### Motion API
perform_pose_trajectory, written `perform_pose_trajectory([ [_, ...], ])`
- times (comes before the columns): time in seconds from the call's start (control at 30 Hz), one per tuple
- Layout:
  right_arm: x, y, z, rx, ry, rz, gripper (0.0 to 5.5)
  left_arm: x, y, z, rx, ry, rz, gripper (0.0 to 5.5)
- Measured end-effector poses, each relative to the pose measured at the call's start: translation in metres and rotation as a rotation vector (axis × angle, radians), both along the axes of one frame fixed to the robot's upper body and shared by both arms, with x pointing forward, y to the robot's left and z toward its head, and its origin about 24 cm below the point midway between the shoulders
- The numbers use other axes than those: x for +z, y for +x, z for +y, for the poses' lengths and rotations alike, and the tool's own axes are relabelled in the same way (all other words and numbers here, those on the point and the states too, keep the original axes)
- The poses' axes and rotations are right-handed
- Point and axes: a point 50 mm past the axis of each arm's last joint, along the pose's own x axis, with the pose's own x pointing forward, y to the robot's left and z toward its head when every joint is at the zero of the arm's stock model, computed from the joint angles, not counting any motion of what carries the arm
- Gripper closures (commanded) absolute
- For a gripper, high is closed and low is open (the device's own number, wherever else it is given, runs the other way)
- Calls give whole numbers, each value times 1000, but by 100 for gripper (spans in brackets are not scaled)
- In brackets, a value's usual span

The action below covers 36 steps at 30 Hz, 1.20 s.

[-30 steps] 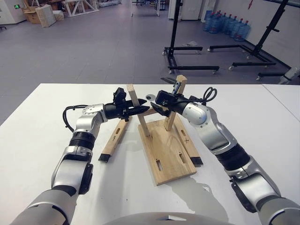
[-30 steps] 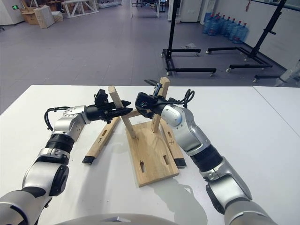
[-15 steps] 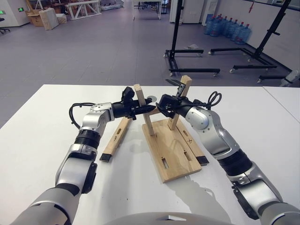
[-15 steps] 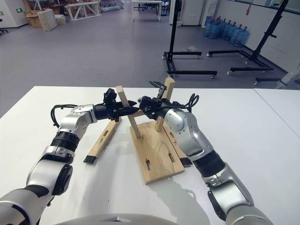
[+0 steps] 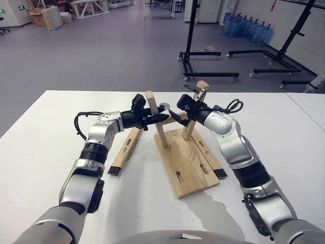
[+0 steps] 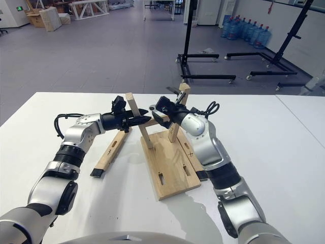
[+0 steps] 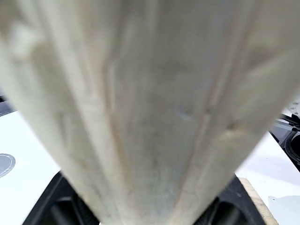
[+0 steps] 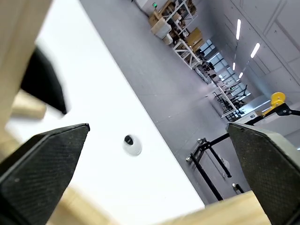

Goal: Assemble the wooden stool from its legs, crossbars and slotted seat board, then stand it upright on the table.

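Starting at the near edge: the slotted seat board lies flat on the white tabletop, roughly between our arms and angled a bit. A loose leg lies flat just left of the board, apart from it, with a dark cap on its near end. Another loose piece lies along the board's right edge, also dark-capped at the near end. We can't tell if it touches the board or tucks under it.

Further back, two legs stand in the board's far end. The left upright leg tilts its top toward our left and the right upright leg tilts its top toward our right, so they splay apart. We see what looks like a crossbar between them, mostly hidden.

The left gripper comes in from the left and is pinching the left upright leg above its middle. In the left wrist view the wood sits tight between the black fingers. The right gripper is spread wide, fingers well apart. It sits between the two upright legs, just beside the right one, and is not clamped on either.

Behind the assembly, a small grey disc is set in the tabletop. Past the table edge, black wheeled stands sit on the grey floor, with blue water bottles by the far wall.
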Motion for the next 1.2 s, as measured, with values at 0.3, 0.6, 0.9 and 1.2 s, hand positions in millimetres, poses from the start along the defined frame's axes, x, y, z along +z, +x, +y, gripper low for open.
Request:
perform_pose_trajectory([
  [0.3,43,0,6,30,-84,-186,10,0,0,-1,-3,3,0,348],
  [0.6,-29,-4,-3,47,-264,-109,10,-2,0,1,3,24,5,348],
  [0.9,-36,-3,-5,47,-207,-130,10,-3,-1,1,15,23,1,348],
  [1.2,-34,-1,-9,35,-140,-93,10,-22,-11,-3,34,8,68,241],
])
